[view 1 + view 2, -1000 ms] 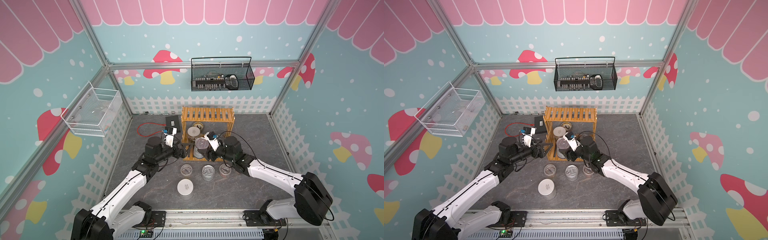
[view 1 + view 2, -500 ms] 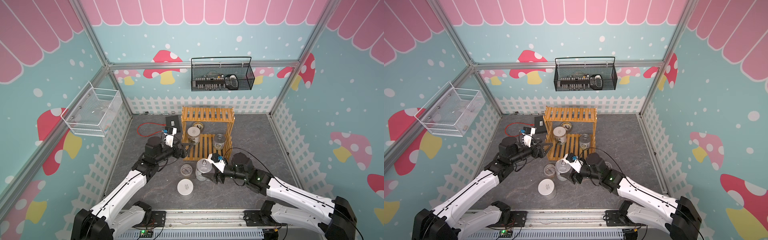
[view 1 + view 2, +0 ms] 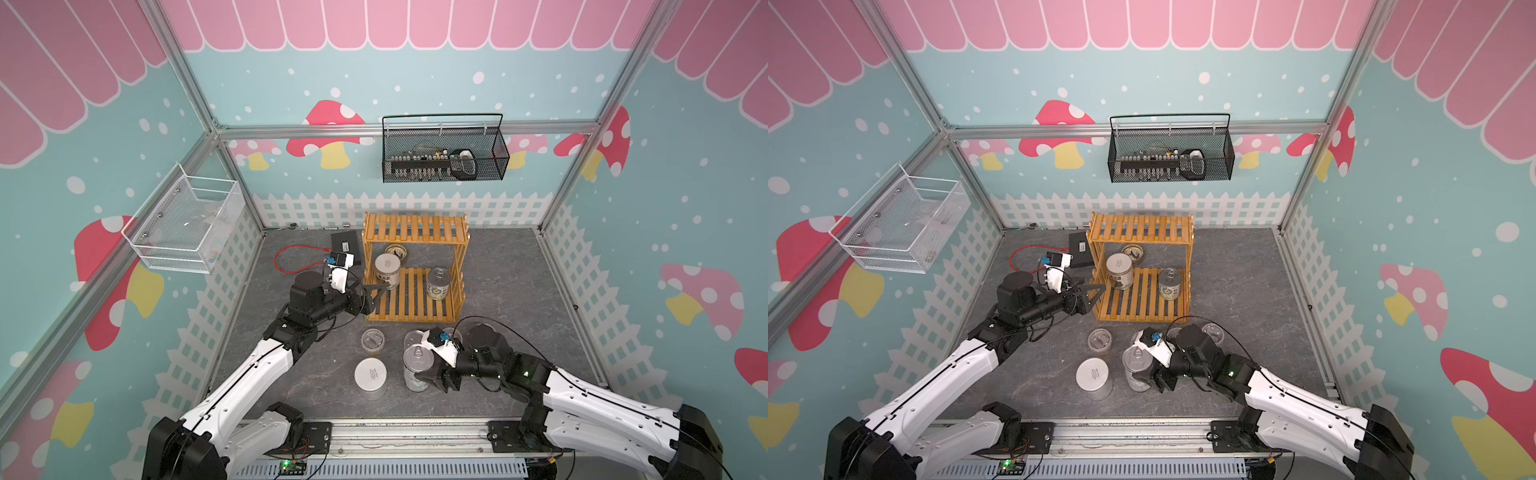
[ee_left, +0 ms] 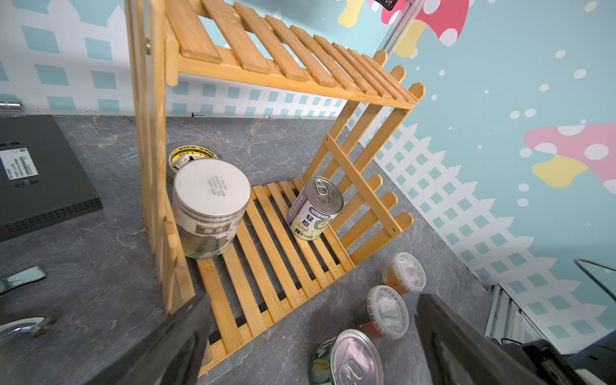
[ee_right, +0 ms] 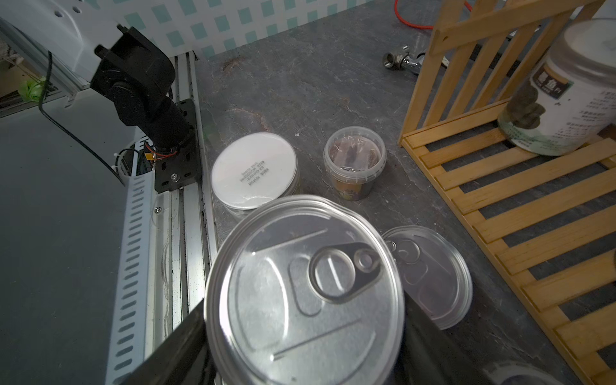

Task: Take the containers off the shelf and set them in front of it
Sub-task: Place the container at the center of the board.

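The right gripper is clamped on a tin, with a jaw on each side of its body below the pull-tab lid. The tin is upright in front of the shelf, toward the near edge of the floor. Whether its base touches the floor cannot be told from these views.

Just left of it stands a white-lidded can. Just beyond it sits a tub, and a 2nd tub is farther left. A 3rd tub shows past the right arm in a top view.

Setting the tin down looks like the step in hand. To do it well, the tin should go straight down until it sits flat. The jaws should then part only enough to clear it. The gripper should back off toward the near right, away from the can and the tub that crowd it.

The left gripper is spread wide and holds nothing. It hovers at the left front of the shelf's lower tier, close to a 2nd can that stands there. A 2nd tin stands on the right of the same tier, so 2 containers look left to move. Reaching the 2nd can will probably call for coming in from the front, clear of the left side post.
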You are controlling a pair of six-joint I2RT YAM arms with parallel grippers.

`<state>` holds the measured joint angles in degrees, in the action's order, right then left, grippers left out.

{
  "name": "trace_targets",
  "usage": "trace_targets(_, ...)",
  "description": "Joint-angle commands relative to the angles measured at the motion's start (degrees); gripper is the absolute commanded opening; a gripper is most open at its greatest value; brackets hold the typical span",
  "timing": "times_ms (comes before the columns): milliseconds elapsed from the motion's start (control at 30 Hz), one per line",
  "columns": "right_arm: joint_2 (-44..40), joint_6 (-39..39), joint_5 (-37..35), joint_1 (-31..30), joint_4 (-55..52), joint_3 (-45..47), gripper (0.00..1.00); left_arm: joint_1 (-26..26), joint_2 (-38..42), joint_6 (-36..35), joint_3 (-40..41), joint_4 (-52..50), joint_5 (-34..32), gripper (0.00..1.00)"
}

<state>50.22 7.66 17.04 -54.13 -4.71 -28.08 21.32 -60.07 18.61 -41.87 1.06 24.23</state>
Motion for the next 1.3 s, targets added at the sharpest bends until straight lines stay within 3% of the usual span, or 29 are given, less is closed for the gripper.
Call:
trace_targets(0,0.0,3.1,-1.1,-0.9,4.1,2.1,0.65,-0.4,-0.1,-1.3,-1.6,-1.1,0.3,0.99)
trace_targets(367,1.2,5.4,-1.9,-2.5,5.5,5.6,0.65,-0.4,-0.5,-1.6,-1.6,-1.2,0.4,0.99)
trace_targets(667,2.8,5.2,-1.3,-3.5,6.8,5.9,0.77,-0.4,-0.2,-1.6,-1.2,-1.2,0.4,0.99)
trace_targets(967,2.2,3.9,-4.6,-4.0,5.6,4.6,0.99,-0.4,-0.2,-1.6,-1.2,-1.2,0.6,0.99)
trace_targets(1267,0.1,-0.3,-7.8,-4.0,3.7,-0.6,0.99,-0.4,0.3,-1.6,-1.2,-1.2,0.4,0.99)
